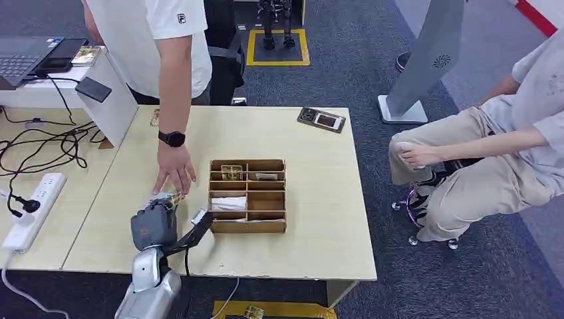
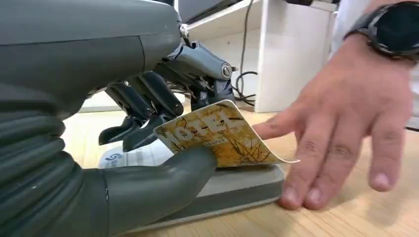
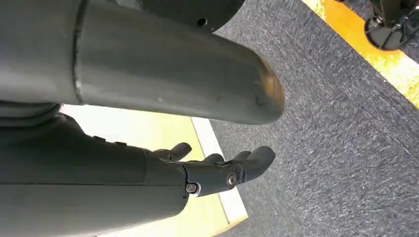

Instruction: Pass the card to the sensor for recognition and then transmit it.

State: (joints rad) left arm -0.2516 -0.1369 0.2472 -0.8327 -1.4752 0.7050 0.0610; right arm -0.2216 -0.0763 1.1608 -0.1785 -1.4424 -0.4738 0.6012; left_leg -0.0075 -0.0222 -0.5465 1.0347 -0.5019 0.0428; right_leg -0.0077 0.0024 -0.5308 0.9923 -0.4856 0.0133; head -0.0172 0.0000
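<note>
On the far left of the head view a power strip lies on a side desk, with black cables looping above it and a laptop at the top corner. Next comes the table, where the left hand is lowered near the front left part of the top. It pinches the card, a gold patterned one with pale lettering, between thumb and dark fingers; the card is tilted, its free corner sticking out over the sensor. The sensor is a flat grey pad lying on the table, directly under the card, and the thumb rests against it in the left wrist view. A person's hand, with a black watch on the wrist, reaches down from above; its fingertips touch the sensor's far edge and the tabletop beside it, close to the card's free corner. Just right of the left hand stands a wooden organizer split into compartments, several holding cards or paper. Further back and right a dark device lies near the table's far edge. A second person sits right of the table. The right hand hangs over carpet and a yellow floor marking, fingers loosely apart, holding nothing.
</note>
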